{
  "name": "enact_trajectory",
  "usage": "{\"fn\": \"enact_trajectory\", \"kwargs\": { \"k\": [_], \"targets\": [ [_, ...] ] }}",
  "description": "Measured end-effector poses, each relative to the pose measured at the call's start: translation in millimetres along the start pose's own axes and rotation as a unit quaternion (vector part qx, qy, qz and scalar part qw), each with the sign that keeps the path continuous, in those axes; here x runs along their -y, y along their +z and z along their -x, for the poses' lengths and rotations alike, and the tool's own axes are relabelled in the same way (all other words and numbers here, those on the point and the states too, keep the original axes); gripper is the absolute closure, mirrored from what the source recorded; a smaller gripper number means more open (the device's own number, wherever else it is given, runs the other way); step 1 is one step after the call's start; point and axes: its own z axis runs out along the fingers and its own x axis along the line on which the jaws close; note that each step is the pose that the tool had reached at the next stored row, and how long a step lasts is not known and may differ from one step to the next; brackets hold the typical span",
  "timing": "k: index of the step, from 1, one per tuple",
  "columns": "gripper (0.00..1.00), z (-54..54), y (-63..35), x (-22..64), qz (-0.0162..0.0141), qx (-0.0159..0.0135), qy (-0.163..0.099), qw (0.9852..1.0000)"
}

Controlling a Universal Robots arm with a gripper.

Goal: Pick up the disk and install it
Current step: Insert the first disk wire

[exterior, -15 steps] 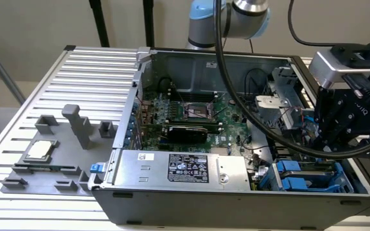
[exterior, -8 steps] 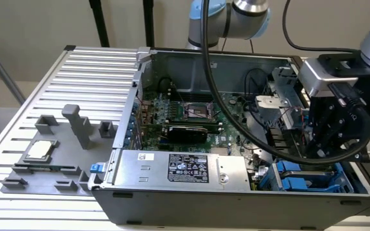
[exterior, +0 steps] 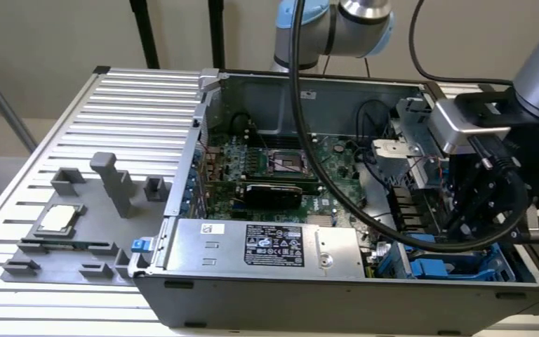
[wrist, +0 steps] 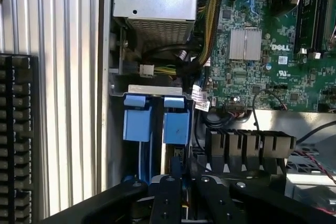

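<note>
Gripper point(exterior: 480, 210): low over drive bay, jaw state cannot tell
Disk point(wrist: 176, 129): blue carrier edge-up in bay (likely seated)
Handling: probably heavy, rigid, shock-sensitive; grip carrier sides

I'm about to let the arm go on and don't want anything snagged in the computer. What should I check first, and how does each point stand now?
1. Gripper over the drive bay: ok, it is down in that corner of the case.
2. Blue frames in the bay: ok, two stand side by side.
3. Disk fully seated: cannot tell, the frames hide any metal body.
4. Black cable out of the way: not ok, it drapes across the case and runs close to the gripper.
5. Silver box apart from the gripper: ok, it lies beside the bay, untouched.
</note>
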Motion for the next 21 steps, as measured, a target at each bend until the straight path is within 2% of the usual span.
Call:
{"fn": "enact_trajectory", "kwargs": {
  "k": [8, 21],
  "targets": [
    [1.00, 0.0, 4.7, -0.3, -0.0009, -0.0002, 0.004, 1.0000],
    [1.00, 0.2, 6.2, 2.3, -0.0009, 0.0000, 0.012, 0.9999]
  ]
}}
